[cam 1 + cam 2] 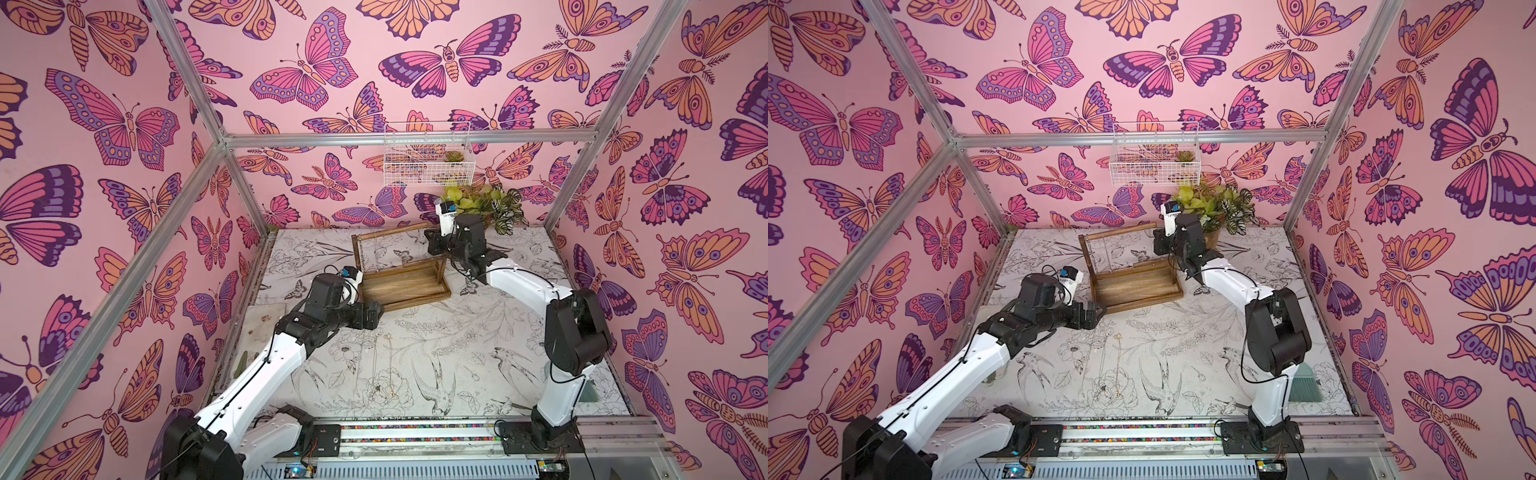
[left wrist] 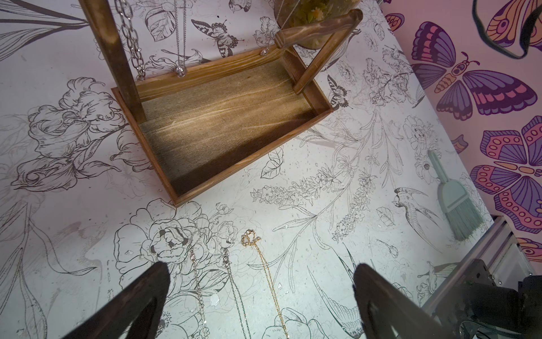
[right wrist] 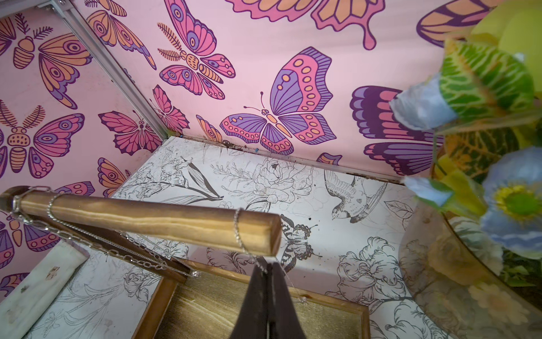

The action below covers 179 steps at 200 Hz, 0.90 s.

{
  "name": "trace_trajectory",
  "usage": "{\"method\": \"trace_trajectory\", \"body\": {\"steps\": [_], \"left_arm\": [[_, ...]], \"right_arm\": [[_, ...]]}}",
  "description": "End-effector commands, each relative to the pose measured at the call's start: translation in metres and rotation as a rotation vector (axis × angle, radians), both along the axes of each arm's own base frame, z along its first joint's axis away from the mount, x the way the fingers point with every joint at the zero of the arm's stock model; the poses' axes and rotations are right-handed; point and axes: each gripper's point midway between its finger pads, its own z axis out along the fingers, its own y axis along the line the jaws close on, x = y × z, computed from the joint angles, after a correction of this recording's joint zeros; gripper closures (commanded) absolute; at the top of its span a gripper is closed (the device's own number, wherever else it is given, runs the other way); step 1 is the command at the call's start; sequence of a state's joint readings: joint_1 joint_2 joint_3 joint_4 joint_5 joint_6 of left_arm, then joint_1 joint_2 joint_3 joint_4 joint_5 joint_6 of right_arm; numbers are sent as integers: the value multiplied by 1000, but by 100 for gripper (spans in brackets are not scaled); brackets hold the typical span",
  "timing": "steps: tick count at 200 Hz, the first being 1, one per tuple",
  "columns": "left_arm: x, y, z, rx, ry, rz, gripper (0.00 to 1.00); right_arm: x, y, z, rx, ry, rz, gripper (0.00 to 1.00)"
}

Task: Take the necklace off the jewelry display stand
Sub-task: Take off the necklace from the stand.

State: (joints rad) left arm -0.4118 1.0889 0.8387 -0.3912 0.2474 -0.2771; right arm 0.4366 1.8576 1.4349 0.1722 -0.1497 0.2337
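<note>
1. Right end effector [image 3: 267, 269]: the jaws are shut. The thin silver necklace [image 3: 238, 232] is pinched at their tips, just below the top bar [image 3: 146, 218] of the jewelry display stand [image 1: 405, 286]. The necklace is looped over the bar close to its free end. I judge that the grip sits this near the bar to keep slack short, and at this end so the loop can leave by the open tip.

2. Step in hand, as I read it: drawing the loop off. The necklace is not yet clear of the bar. The next move calls for travel along the bar toward its free end. A downward pull would tighten the loop and could tip the stand.

3. Left end effector [image 2: 261, 268]: the jaws stand wide apart and hold nothing. It hovers above the table [image 1: 415, 353], just in front of the stand's tray corner. I judge it is parked there to steady the base if needed.

4. Surroundings: a heavy link chain [image 2: 132, 38] hangs near the bar's far end, well apart from the gripped necklace, so snagging looks unlikely. A gold chain [image 2: 250, 238] and two silver chains [image 2: 196, 259] lie flat on the table beneath the left end effector. A potted plant [image 1: 494, 203] stands close beside the right arm, so I allow for contact there.
</note>
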Motion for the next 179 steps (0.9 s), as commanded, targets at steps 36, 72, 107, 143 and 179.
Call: {"method": "trace_trajectory", "body": {"steps": [36,72,107,143,179], "left_arm": [[0,-7,-6,-12,20,-18,0],[0,-12,-3,-11,11,-35,0],[0,-19,-4,-4,8,-59,0],[0,-26,-4,-4,2,-75,0],[-1,-34,-5,-10,-3,-98,0]], "right_arm": [[-1,-19,31,7,-64,-23,100],[-1,-26,40,11,-78,-30,100],[-7,-26,53,14,-98,-12,100],[-13,-25,69,19,-116,9,100],[-21,-25,92,23,-147,29,100]]}}
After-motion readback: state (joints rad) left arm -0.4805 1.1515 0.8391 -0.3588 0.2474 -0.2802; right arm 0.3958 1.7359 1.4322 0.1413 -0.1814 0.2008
